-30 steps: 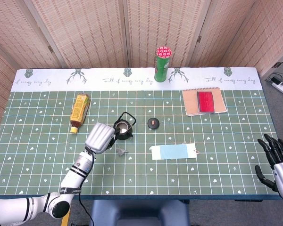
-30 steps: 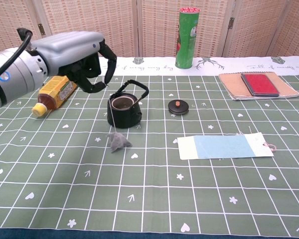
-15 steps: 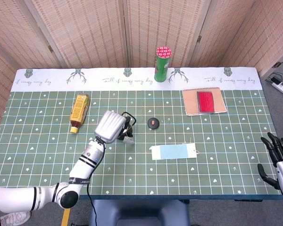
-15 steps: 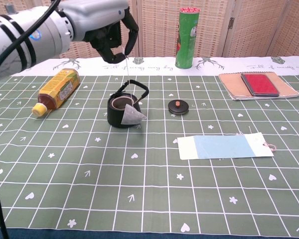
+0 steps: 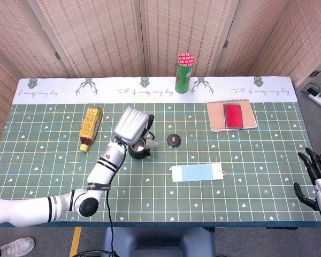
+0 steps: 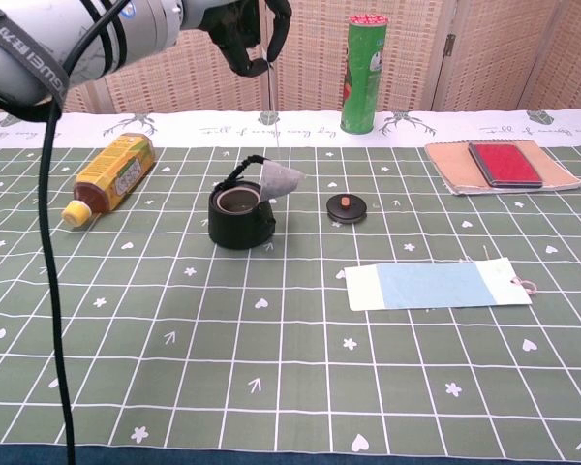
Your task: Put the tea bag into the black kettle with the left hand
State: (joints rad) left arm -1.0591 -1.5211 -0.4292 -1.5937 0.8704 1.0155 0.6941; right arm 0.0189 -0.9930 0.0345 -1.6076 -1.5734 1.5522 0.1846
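Note:
My left hand (image 5: 132, 125) (image 6: 242, 29) is raised above the black kettle (image 6: 240, 207) (image 5: 138, 148) and pinches the string of the tea bag (image 6: 280, 180) (image 5: 150, 144). The grey tea bag hangs in the air on that string, just right of the kettle's open mouth, near its handle. The kettle stands upright on the green cloth with no lid on. My right hand (image 5: 316, 176) is at the table's right edge, fingers spread, holding nothing.
The kettle's lid (image 6: 346, 207) lies right of the kettle. A yellow bottle (image 6: 109, 176) lies to its left, a green can (image 6: 364, 75) stands behind. A blue-and-white paper sachet (image 6: 434, 285) lies front right, a notebook (image 6: 501, 165) far right.
My left hand has risen and moved to the right, lifting the tea bag off the cloth up to the level of the kettle's rim. My right hand drifted slightly up and to the right in the head view.

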